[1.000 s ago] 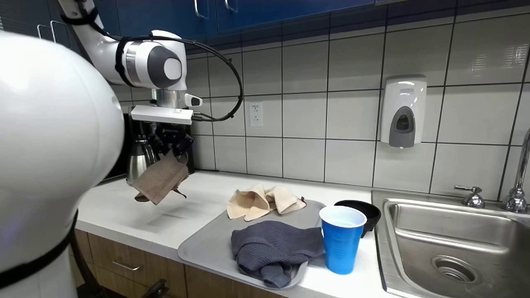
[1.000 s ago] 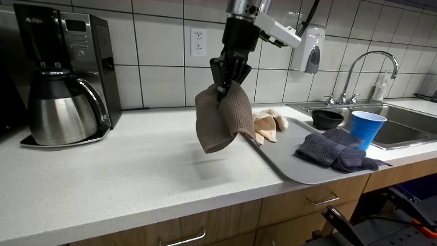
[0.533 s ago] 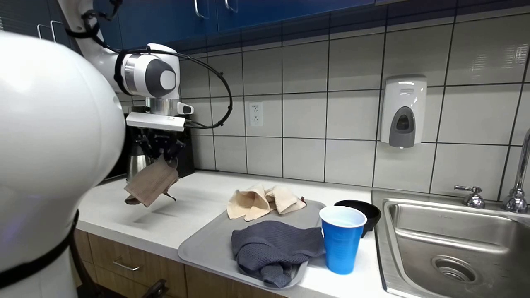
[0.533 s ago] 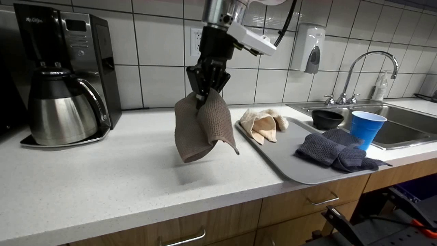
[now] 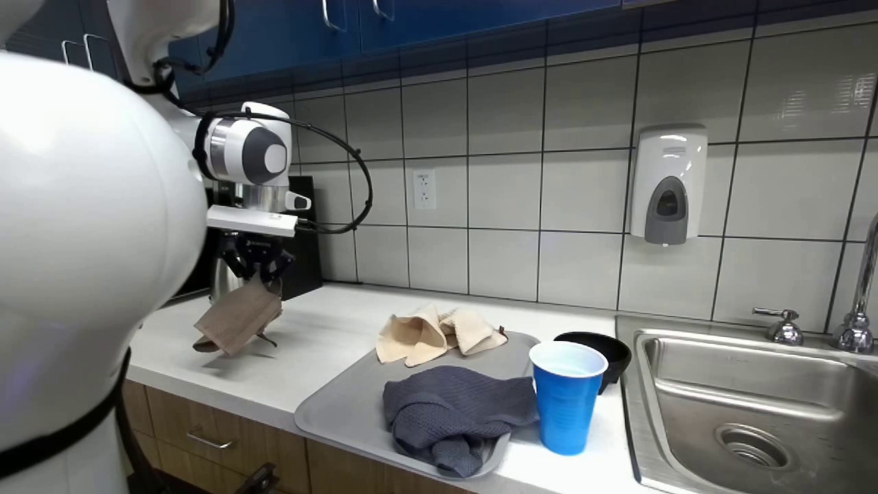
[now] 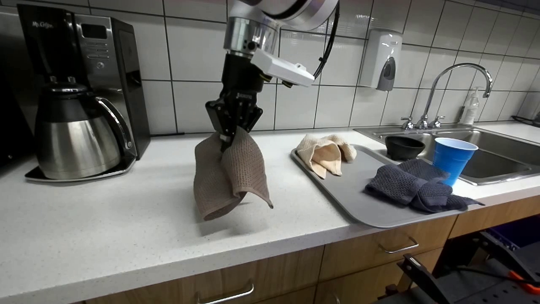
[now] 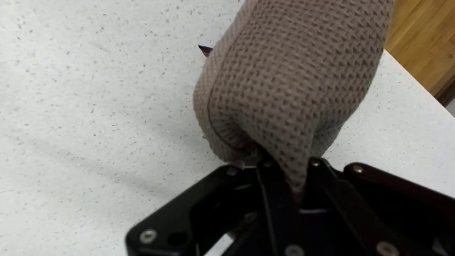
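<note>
My gripper (image 6: pixel 228 141) is shut on a brown waffle-weave cloth (image 6: pixel 247 169) and holds it by a pinched part. The cloth hangs folded a little above the white counter (image 6: pixel 139 215), its shadow below. In an exterior view the gripper (image 5: pixel 259 271) and cloth (image 5: pixel 239 317) are in front of the coffee maker. In the wrist view the cloth (image 7: pixel 295 71) rises to the top edge from between the dark fingers (image 7: pixel 289 169). The fingertips are partly hidden by the cloth. A small dark red tip (image 7: pixel 205 51) sticks out beside it.
A coffee maker (image 6: pixel 120 67) with a steel carafe (image 6: pixel 78 143) stands at one end. A grey tray (image 6: pixel 350 194) bears a cream cloth (image 6: pixel 322 154) and a dark grey cloth (image 6: pixel 400 185). A blue cup (image 5: pixel 568 405), black bowl (image 5: pixel 614 350) and sink (image 5: pixel 727 405) are beyond it.
My gripper, with the brown cloth in it, has moved away from the tray, towards the coffee maker's end, and come down nearer the counter. The other objects have not moved.
</note>
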You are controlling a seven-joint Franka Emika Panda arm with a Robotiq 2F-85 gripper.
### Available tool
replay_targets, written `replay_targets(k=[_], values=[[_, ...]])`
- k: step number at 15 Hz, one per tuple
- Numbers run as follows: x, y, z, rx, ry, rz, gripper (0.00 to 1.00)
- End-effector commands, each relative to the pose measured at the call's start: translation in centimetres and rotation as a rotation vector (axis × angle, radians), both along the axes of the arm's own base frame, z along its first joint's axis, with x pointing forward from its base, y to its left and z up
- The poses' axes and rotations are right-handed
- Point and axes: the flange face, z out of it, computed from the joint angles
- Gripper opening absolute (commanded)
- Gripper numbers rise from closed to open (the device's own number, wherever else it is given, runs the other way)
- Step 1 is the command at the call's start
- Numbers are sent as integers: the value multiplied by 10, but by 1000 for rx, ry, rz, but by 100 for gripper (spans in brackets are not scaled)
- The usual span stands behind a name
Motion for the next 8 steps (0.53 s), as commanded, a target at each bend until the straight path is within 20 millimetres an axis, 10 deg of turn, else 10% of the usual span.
replay_targets(k=[1,8], values=[[12,18,-13,-14,4,-8,3],[21,35,-48,-66,31,6,3]])
